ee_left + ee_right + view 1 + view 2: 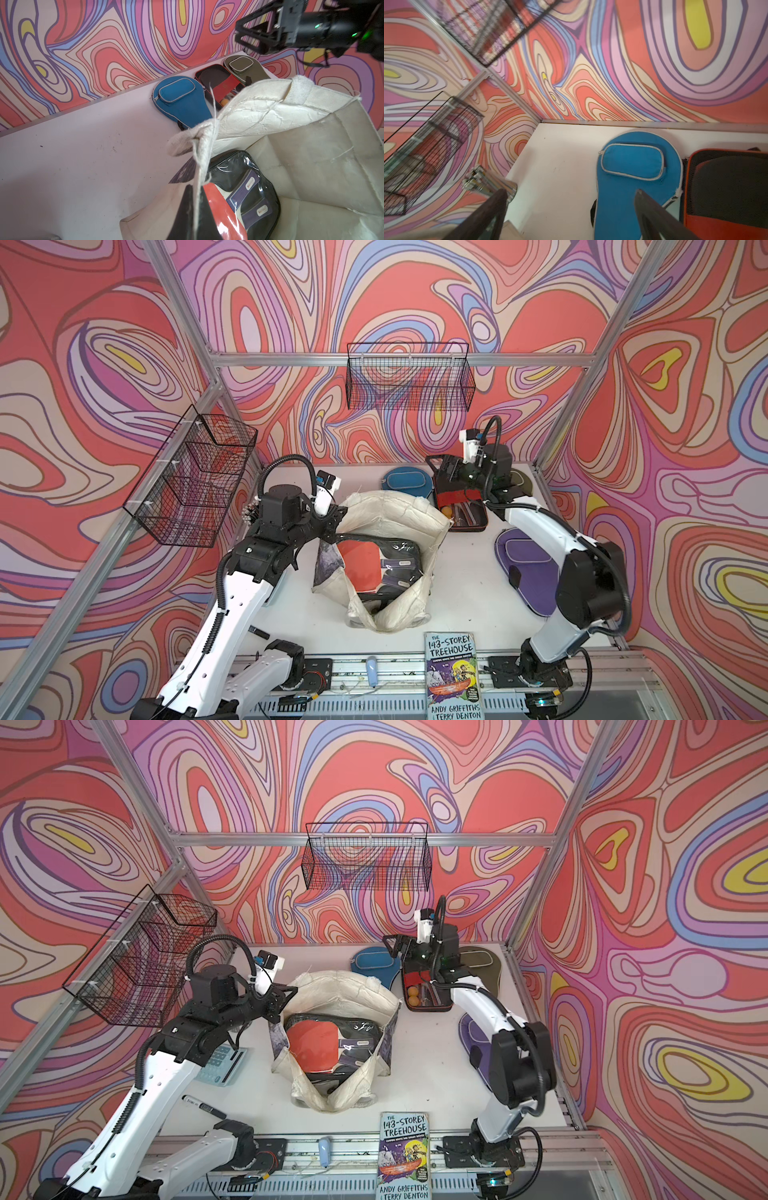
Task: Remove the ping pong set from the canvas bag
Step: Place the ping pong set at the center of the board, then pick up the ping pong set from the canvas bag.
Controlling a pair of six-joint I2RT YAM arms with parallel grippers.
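- White tabletop (465,593), patterned walls: canvas bag (395,514) stands open at centre.
- Inside the bag: clear pack (374,564) with a red paddle.
- Outside, on the tabletop: blue case (401,481), purple case (528,564), olive case (243,64), open pack (461,510).
- State, left fingers (185,218): clamped on the bag's rim.
- State, right fingers (650,214): spread apart, holding nothing, near the open pack.

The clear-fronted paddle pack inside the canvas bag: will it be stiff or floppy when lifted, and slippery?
Likely fairly stiff: the paddle pack lies flat, with paddles inside to brace it. Its clear front shines with glare, so it may slip in a grip. The soft canvas bag sags around it and might catch its edge.
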